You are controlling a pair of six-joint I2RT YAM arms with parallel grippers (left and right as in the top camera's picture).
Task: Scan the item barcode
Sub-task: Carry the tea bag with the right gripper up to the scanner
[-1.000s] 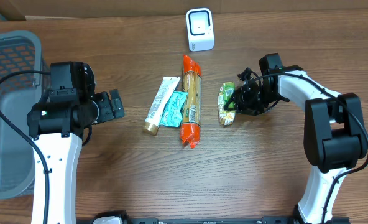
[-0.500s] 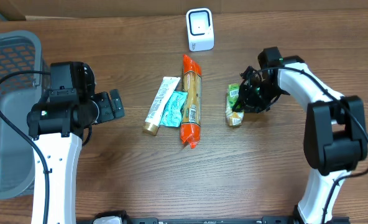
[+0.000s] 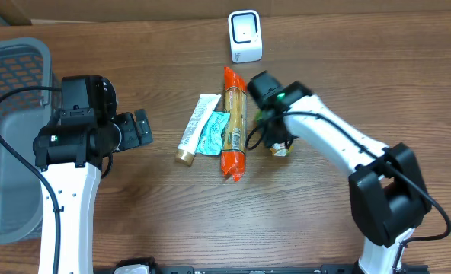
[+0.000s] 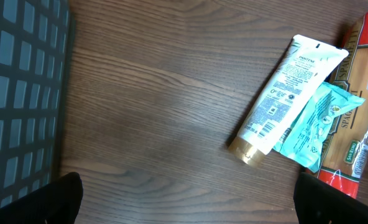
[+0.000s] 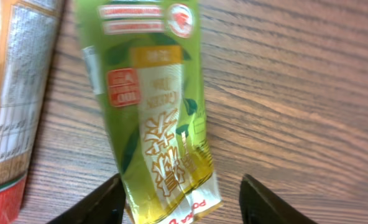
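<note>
Grey basket (image 3: 16, 47), white tube (image 3: 195, 128), spaghetti pack (image 3: 235, 122)

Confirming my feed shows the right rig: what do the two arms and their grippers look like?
The left arm and right arm have white link shells with black joint housings, and a thin black cable loops alongside each. A green light glows on the right wrist. The left gripper and right gripper have black fingers.

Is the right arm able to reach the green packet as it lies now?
Probably yes: the right arm holds its jaws open over the green packet, one on each side of its end, nothing between.
</note>
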